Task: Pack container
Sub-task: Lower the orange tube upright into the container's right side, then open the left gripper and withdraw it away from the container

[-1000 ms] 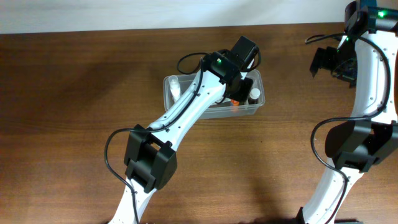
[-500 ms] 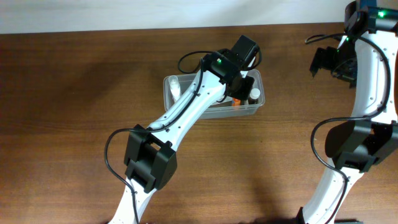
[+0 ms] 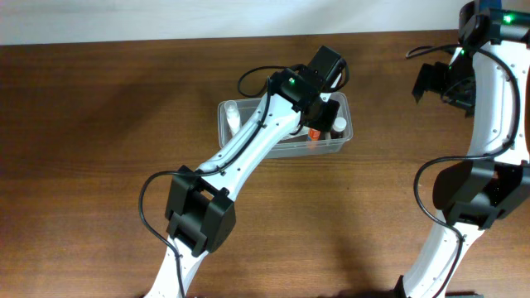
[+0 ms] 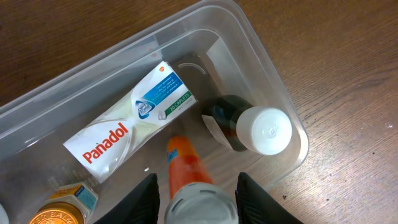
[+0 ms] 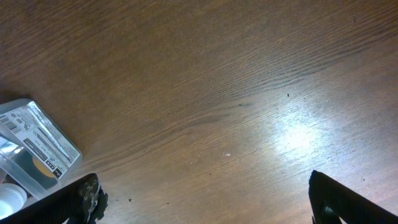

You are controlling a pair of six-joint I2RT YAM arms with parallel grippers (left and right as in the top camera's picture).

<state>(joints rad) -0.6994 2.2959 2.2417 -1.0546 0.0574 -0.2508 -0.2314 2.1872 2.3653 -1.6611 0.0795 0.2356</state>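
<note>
The clear plastic container (image 3: 225,116) sits at the middle back of the table. It fills the left wrist view (image 4: 273,68). Inside lie a white Panadol box (image 4: 130,121), a dark bottle with a white cap (image 4: 264,129) and a yellow-lidded jar (image 4: 59,208). My left gripper (image 3: 327,108) is down in the container's right half. Seen from the left wrist (image 4: 194,202), it is part open around the cap of an orange bottle (image 4: 183,163), which tilts with its base at the container floor. My right gripper (image 3: 439,83) hangs wide open and empty over bare table (image 5: 205,202).
A white bottle (image 3: 233,114) lies in the container's left end. The container's right end shows at the left edge of the right wrist view. The table's back edge runs just behind the container.
Almost nothing differs. The left gripper has shifted very slightly over the container; the right arm has not moved.
</note>
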